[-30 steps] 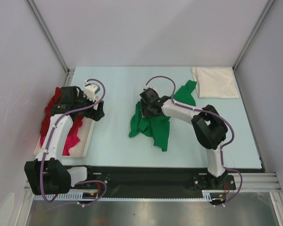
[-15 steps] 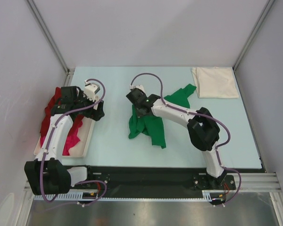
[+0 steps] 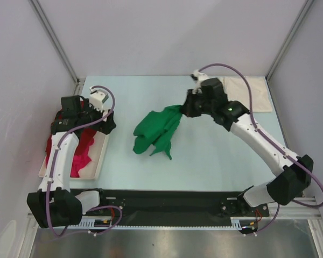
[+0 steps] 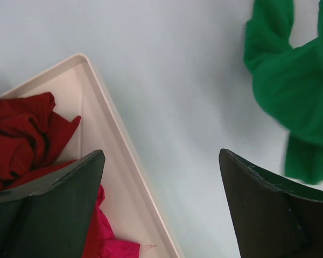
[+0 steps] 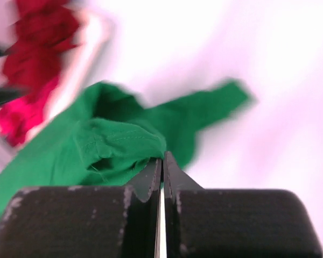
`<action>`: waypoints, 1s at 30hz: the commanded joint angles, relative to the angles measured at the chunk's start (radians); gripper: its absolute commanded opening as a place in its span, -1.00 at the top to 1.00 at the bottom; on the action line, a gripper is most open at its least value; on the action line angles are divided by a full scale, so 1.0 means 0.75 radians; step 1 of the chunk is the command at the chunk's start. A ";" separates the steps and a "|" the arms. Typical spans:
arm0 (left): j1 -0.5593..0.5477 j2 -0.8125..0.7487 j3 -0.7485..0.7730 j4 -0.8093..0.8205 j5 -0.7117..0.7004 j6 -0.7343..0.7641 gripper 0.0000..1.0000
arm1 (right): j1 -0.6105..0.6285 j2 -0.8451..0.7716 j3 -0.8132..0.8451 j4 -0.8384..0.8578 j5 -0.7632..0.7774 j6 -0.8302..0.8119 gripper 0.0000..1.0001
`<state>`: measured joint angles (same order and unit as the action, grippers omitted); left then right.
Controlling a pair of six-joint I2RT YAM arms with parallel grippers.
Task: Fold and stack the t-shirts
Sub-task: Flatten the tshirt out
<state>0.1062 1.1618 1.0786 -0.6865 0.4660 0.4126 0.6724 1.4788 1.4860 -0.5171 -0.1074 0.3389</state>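
My right gripper [image 3: 184, 109] is shut on an edge of the bright green t-shirt [image 3: 156, 130] and holds it up over mid-table, the rest trailing crumpled on the table. In the right wrist view the jaws [image 5: 162, 157] pinch a fold of the green cloth [image 5: 107, 145]. My left gripper [image 3: 106, 124] hangs open over the tray's right rim [image 4: 110, 145], with nothing between its fingers. The dark red t-shirt [image 4: 21, 134] and the magenta t-shirt [image 4: 105, 236] lie bunched in the tray. The cream-white t-shirt [image 3: 257, 95] lies folded at the back right, partly hidden by the right arm.
The shallow cream tray [image 3: 99, 157] sits at the table's left edge. Grey walls with metal posts close in the table on the left, back and right. The right arm stretches diagonally across the right half of the table.
My right gripper shut on the green t-shirt and rose over mid-table, lifting the shirt by its edge. The left arm shifted slightly.
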 commanded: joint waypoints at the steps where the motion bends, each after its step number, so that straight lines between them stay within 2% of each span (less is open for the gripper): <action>1: 0.008 -0.027 0.073 -0.027 0.162 0.039 -0.86 | -0.260 -0.041 -0.244 0.047 -0.186 -0.032 1.00; 4: -0.005 0.003 0.079 -0.064 0.215 0.076 -0.86 | -0.481 -0.002 -0.355 0.041 -0.160 -0.124 0.87; 5: -0.013 0.009 0.081 -0.068 0.215 0.080 -0.86 | -0.532 0.018 -0.372 0.041 -0.109 -0.151 0.77; 7: -0.039 0.028 0.082 -0.081 0.203 0.092 -0.86 | -0.718 0.079 -0.364 0.043 -0.086 -0.139 0.37; 9: -0.082 0.040 0.079 -0.085 0.183 0.108 -0.85 | -0.855 0.175 -0.321 0.029 -0.065 -0.058 0.15; 10: -0.101 0.050 0.079 -0.089 0.160 0.111 -0.85 | -0.951 0.196 -0.306 0.015 -0.019 -0.037 0.10; 12: -0.176 0.061 0.075 -0.091 0.132 0.111 -0.84 | -0.964 0.198 -0.284 -0.024 0.047 -0.037 0.00; 15: -0.298 0.091 0.045 -0.067 0.038 0.104 -0.84 | -0.901 0.093 -0.373 -0.016 0.047 -0.027 -0.16; 17: -0.370 0.132 0.028 -0.032 -0.007 0.098 -0.84 | -0.819 0.019 -0.439 -0.014 0.039 0.022 -0.18; 20: -0.579 0.232 0.020 0.032 -0.130 0.080 -0.83 | -0.739 -0.122 -0.596 -0.008 0.055 0.110 -0.20; 23: -0.720 0.322 0.057 0.117 -0.251 0.053 -0.82 | -0.704 -0.231 -0.754 0.012 0.049 0.196 -0.20; 26: -0.843 0.455 0.124 0.171 -0.320 0.076 -0.85 | -0.696 -0.284 -0.889 0.061 0.025 0.239 -0.20; 27: -0.870 0.522 0.153 0.203 -0.335 0.088 -0.93 | -0.700 -0.288 -0.916 0.080 0.021 0.241 -0.21; 30: -0.962 0.615 0.208 0.256 -0.361 0.106 -0.94 | -0.727 -0.252 -0.961 0.131 0.022 0.258 -0.26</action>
<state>-0.5629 1.5887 1.1610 -0.5800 0.2485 0.4667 0.1432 1.2823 0.7826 -0.4931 -0.0872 0.4847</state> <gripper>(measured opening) 0.968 0.621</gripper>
